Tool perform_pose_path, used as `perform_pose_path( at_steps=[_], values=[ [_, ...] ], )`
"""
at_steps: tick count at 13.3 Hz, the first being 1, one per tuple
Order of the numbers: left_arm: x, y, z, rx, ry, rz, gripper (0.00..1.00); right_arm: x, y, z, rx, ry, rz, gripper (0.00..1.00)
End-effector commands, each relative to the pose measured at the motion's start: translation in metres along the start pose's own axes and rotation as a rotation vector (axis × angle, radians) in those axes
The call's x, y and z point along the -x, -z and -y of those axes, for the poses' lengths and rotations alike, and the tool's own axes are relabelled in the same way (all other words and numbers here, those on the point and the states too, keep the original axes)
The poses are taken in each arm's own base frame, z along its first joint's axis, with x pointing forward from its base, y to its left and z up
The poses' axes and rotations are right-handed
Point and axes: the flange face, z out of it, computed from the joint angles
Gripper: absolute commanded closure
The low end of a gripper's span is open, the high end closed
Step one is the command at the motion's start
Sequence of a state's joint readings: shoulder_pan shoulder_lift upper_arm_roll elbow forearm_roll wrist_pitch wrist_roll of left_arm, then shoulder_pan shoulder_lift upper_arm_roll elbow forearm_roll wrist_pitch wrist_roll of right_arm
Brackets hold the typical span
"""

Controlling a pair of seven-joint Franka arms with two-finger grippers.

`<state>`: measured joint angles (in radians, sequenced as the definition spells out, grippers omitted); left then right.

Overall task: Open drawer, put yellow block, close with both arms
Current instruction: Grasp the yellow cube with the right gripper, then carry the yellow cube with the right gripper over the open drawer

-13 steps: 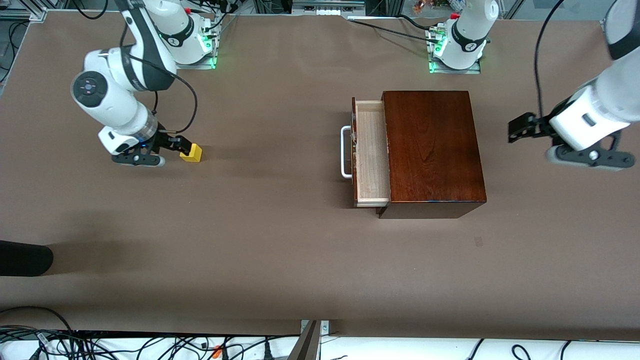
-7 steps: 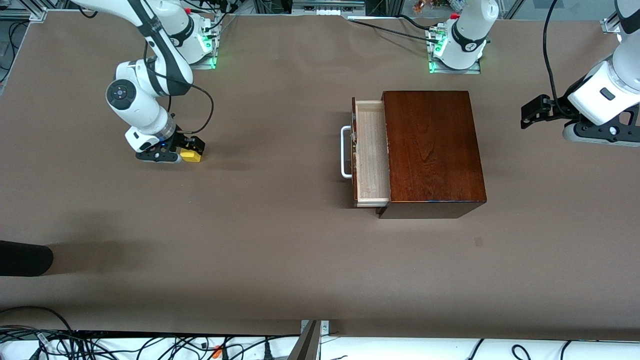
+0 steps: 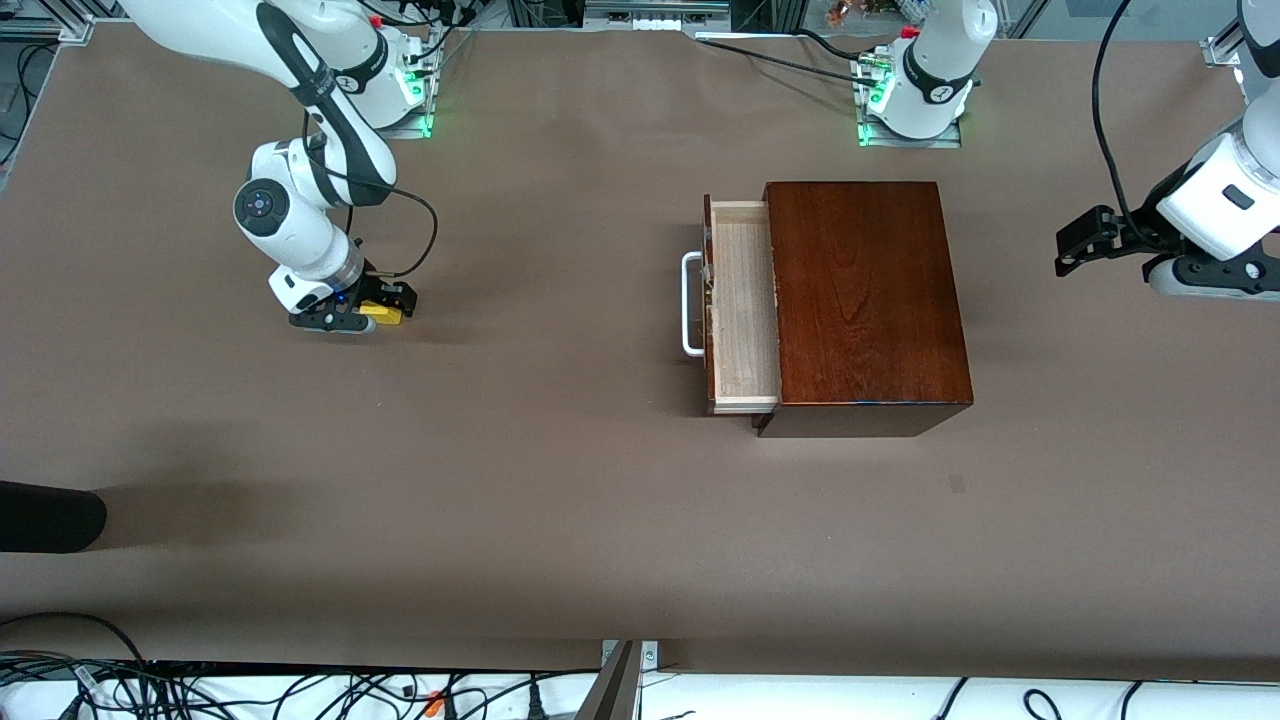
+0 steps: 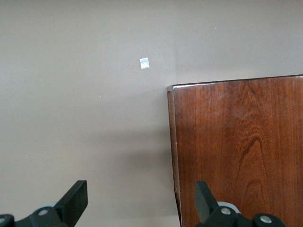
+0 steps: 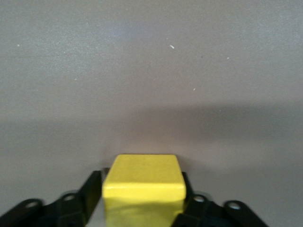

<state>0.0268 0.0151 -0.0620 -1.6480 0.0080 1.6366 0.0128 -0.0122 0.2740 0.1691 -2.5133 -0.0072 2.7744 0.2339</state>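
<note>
Bare surface (image 3: 560, 480) lies between your yellow block (image 3: 381, 313) and the drawer (image 3: 742, 320).
Right gripper (image 3: 385, 308) grasps the block; left gripper (image 4: 142, 201) released; drawer's handle (image 3: 689, 304) faces the block.

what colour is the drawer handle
White; the drawer handle shows best in the front view.

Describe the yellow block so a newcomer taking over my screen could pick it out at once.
Start at the dark reddish-brown wooden box with its drawer pulled open, then look along the table toward the right arm's end. There the right gripper is down at the tabletop, its fingers flanking the yellow block. It is the only bright yellow thing there, a small plain cube.
</note>
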Motion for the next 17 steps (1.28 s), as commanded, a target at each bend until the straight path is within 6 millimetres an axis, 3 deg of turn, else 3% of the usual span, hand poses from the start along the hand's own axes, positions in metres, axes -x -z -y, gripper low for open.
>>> perform_pose_path(
  at_steps=[1, 2, 4, 7, 9, 11, 12, 14, 17],
  values=[
    [0.003, 0.004, 0.005, 0.018, 0.012, -0.004, 0.0, -0.008, 0.01, -0.005, -0.002, 0.009, -0.024, 0.82],
    [0.003, 0.005, 0.007, 0.017, 0.011, -0.005, 0.0, -0.012, 0.025, -0.004, 0.001, 0.007, -0.035, 0.92],
    [0.003, 0.005, 0.007, 0.017, 0.006, -0.005, 0.0, -0.023, 0.069, 0.0, 0.021, 0.014, -0.015, 0.92],
    [0.003, 0.007, 0.006, 0.017, 0.003, -0.008, 0.0, -0.046, 0.177, 0.015, 0.06, 0.02, 0.043, 0.92],
    [0.003, 0.008, 0.006, 0.018, 0.002, -0.008, 0.0, -0.065, 0.256, 0.042, 0.066, 0.017, 0.111, 0.92],
    [0.004, 0.007, 0.005, 0.022, 0.0, 0.007, 0.0, -0.076, 0.309, 0.069, 0.014, -0.042, 0.146, 0.92],
    [0.004, 0.007, 0.005, 0.022, 0.0, 0.007, 0.0, -0.075, 0.321, 0.082, -0.016, -0.098, 0.16, 0.92],
    [0.004, 0.007, 0.005, 0.02, 0.0, 0.007, 0.0, -0.057, 0.341, 0.145, -0.043, -0.194, 0.146, 0.92],
    [0.004, 0.008, 0.004, 0.02, -0.003, 0.007, 0.0, -0.047, 0.348, 0.243, -0.075, -0.481, 0.166, 0.92]
  ],
)
